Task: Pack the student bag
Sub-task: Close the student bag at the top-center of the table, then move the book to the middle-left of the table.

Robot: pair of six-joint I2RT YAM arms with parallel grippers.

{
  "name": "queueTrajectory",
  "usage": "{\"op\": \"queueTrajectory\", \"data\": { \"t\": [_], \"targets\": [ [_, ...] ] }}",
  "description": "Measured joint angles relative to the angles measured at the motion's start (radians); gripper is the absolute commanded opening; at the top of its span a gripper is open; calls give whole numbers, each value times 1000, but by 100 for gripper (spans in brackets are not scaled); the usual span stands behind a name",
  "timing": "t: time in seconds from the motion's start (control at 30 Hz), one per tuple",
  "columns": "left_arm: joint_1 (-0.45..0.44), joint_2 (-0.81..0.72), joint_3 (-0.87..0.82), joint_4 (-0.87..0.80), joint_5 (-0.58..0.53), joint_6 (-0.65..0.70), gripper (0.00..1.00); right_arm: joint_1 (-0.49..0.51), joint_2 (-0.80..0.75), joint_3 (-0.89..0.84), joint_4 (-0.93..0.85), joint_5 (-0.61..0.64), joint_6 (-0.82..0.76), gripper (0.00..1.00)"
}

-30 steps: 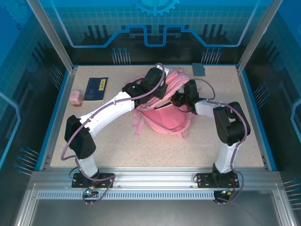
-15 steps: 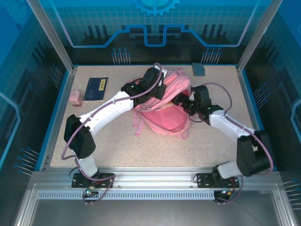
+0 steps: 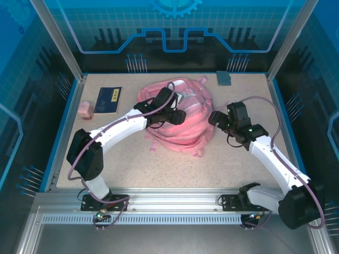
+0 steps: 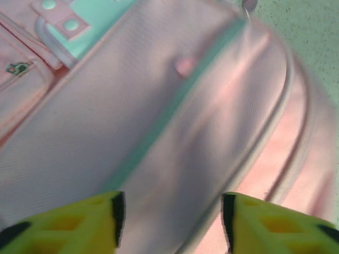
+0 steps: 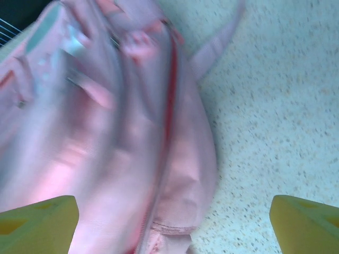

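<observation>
The student bag is a pink backpack lying flat in the middle of the table, its pale zip trim facing up. My left gripper hovers over the bag's upper middle. In the left wrist view, this gripper stands open, with the bag's fabric below the gap and nothing pinched. My right gripper sits just off the bag's right edge. In the right wrist view, it is spread wide open above the bag's side and the speckled tabletop.
A dark blue book and a small pink block lie at the back left. A grey flat object rests at the back right edge. Bare tabletop stretches in front of the bag. Blue rails border the table.
The left gripper has opened and let go of the bag, which has dropped flat onto the table. The right arm has pulled away to the right and opened wider.
</observation>
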Motion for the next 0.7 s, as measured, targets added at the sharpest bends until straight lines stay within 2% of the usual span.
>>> {"op": "queueTrajectory", "data": {
  "t": [0.13, 0.27, 0.5, 0.6, 0.7],
  "targets": [
    [63, -80, -68, 16, 26, -64, 84, 31, 9, 63, 14, -35, -37, 94],
    [165, -167, -140, 30, 27, -127, 99, 108, 94, 134, 39, -82, -70, 93],
    [414, -233, -283, 83, 22, -248, 99, 231, 278, 196, 77, -147, -89, 93],
    [512, -203, -296, 108, 29, -280, 99, 256, 330, 212, 92, -171, -87, 92],
    [589, -105, -261, 135, 32, -307, 99, 272, 362, 226, 99, -198, -80, 92]
  ]
}}
